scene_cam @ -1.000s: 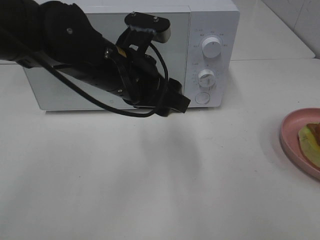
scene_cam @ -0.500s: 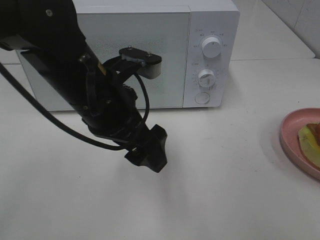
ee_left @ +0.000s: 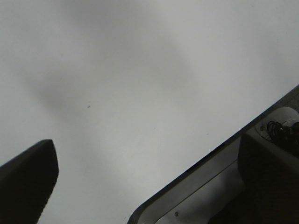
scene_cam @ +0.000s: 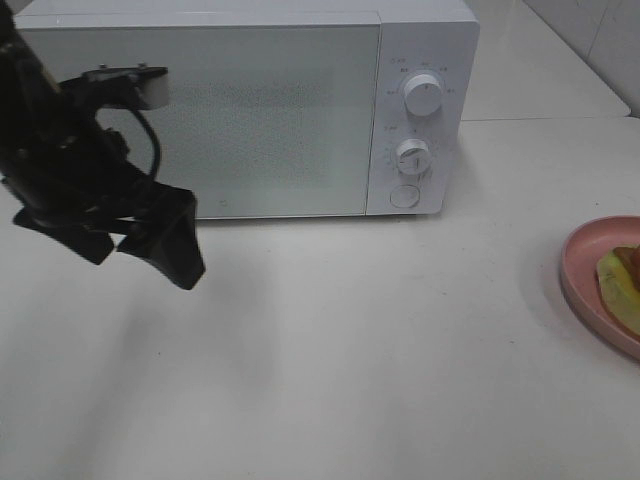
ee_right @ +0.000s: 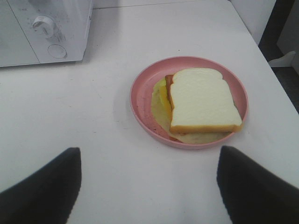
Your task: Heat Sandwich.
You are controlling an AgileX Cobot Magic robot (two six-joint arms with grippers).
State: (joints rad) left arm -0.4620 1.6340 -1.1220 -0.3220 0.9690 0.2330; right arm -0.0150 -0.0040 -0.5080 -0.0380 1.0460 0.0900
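Note:
The sandwich (ee_right: 201, 100), pale bread over yellow-green filling, lies on a round pink plate (ee_right: 140, 88) on the white table; both show at the right edge of the high view, sandwich (scene_cam: 622, 280) on plate (scene_cam: 585, 270). The white microwave (scene_cam: 300, 110) stands at the back with its door shut. My left gripper (scene_cam: 135, 245) hangs open and empty over the table, in front of the microwave's left end. My right gripper (ee_right: 147, 186) is open and empty, a short way in front of the plate; the high view does not show it.
The microwave's two knobs and round button (scene_cam: 405, 196) are on its right panel, the lower knob and the button also in the right wrist view (ee_right: 57, 50). The left wrist view shows bare table and the table's edge (ee_left: 196, 163). Tiled wall at the back right.
My left arm has swung from in front of the microwave door's right side down and to the left, away from the door. The door stays shut. Plate and sandwich have not moved.

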